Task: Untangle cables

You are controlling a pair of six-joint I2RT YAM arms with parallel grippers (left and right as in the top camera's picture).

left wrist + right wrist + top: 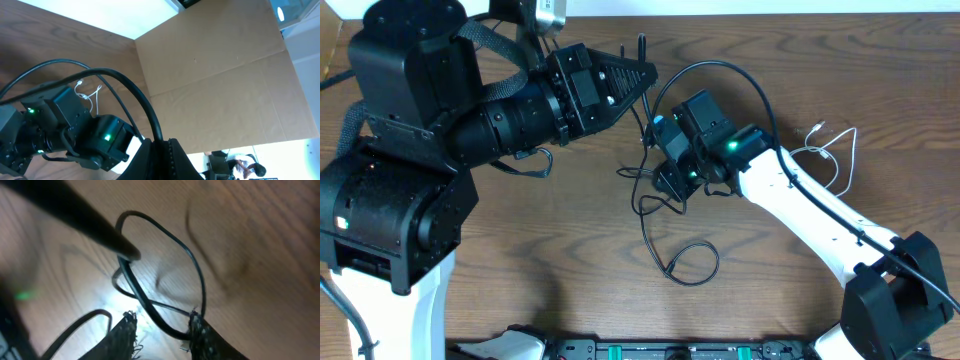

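The left arm [510, 115] reaches in from the left edge of the table [840, 60] toward the middle. Its left gripper [650, 72] is pinched to a point, jaws fully together. The right arm [810, 200] stretches in from the near right corner, wrist tipped down. The right gripper [160, 330] hangs low over the table, fingers [125, 332] apart.

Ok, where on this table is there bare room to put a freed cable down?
One bare patch lies between the left arm's base and the black cable loop. Another is the far corner behind the white cable and right arm. Crowded: the middle, where left gripper and right gripper meet over the black cables.
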